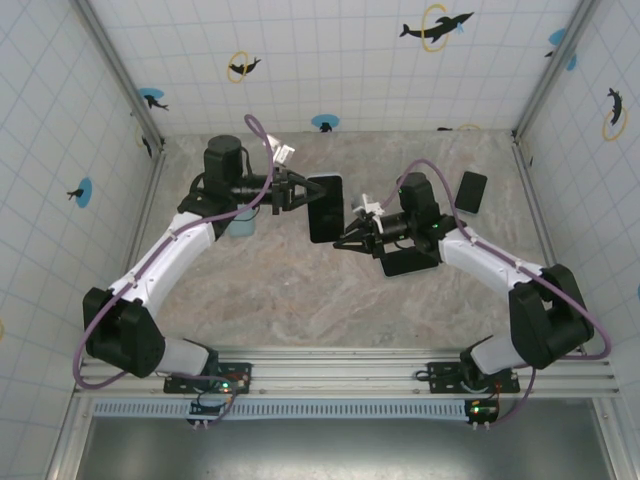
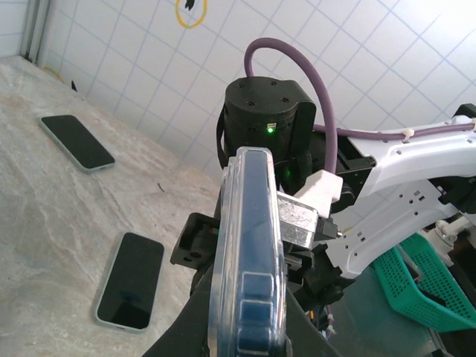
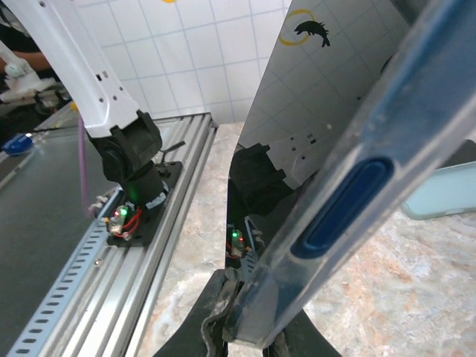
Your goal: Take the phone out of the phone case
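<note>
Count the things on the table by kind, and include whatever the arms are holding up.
Cased phone, held up: 1
Loose phones lying on the table: 2
Light blue item by the left arm, kind unclear: 1
Total: 4

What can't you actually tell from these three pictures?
- Top view: whether the cased phone has started leaving its case; too small.
- Top view: pale blue object, mostly under the left arm.
- Top view: dark phone, partly under the right arm.
- Right wrist view: the cased phone's upper end, cut off by the frame edge.
</note>
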You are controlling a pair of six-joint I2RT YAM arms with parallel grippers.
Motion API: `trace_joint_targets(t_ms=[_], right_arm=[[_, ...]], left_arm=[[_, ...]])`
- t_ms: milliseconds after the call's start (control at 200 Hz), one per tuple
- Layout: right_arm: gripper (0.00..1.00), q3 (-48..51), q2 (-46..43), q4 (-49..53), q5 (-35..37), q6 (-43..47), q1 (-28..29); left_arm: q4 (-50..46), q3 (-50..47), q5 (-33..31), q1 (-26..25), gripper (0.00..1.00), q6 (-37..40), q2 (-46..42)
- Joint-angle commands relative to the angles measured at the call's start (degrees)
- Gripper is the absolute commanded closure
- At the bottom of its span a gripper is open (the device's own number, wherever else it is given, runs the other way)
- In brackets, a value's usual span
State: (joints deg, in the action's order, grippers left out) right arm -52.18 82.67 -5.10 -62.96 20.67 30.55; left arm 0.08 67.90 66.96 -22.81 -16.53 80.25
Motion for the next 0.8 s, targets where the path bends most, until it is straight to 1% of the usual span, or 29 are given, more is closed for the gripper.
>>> trace_joint_targets(t_ms=[0, 120, 270, 370, 435, 490, 551, 611, 736, 796], right_arm=[[0.97, 1.0, -4.1, -3.1, 8.4, 7.2, 1.6], [0.97, 2.2, -5.7, -4.1, 12.9, 9.1, 2.7], [0.98, 4.7, -8.1, -10.2, 16.7, 7.7, 3.2], [1.00, 5.6, -8.9, -14.8, 17.5, 5.2, 3.1], [1.00, 5.6, -9.0, -17.1, 17.5, 3.5, 2.8], [1.00, 5.6, -8.9, -20.1, 15.2, 0.3, 2.1], [1.00, 5.5, -8.4, -23.2, 11.7, -3.1, 1.5], [0.99, 4.8, -7.7, -23.3, 8.3, -4.6, 1.3], [0.96, 3.1, -6.7, -15.4, 4.3, -2.7, 1.0], [0.90, 2.7, -6.8, -11.0, 4.2, -1.3, 0.8]], left_arm=[[-1.3, 1.7, 0.7, 0.0, 1.00, -5.7, 0.1], [-1.1, 1.7, 0.9, 0.2, 1.00, -7.0, 0.2], [-0.1, 0.6, 1.4, 0.1, 1.00, -8.6, 0.2], [0.8, -0.8, 1.2, 0.0, 1.00, -9.9, -0.3], [3.1, -2.2, 1.5, -0.4, 1.00, -11.6, -0.9], [4.6, -3.2, 1.5, -1.1, 1.00, -12.9, -1.5], [2.9, -3.3, 1.0, -1.2, 1.00, -11.3, -2.0], [1.5, -3.6, -0.3, -1.2, 1.00, -9.5, -2.6], [2.5, -2.3, -2.5, -0.9, 1.00, -8.0, -3.1], [4.0, -1.5, -3.1, -0.3, 1.00, -6.3, -3.6]])
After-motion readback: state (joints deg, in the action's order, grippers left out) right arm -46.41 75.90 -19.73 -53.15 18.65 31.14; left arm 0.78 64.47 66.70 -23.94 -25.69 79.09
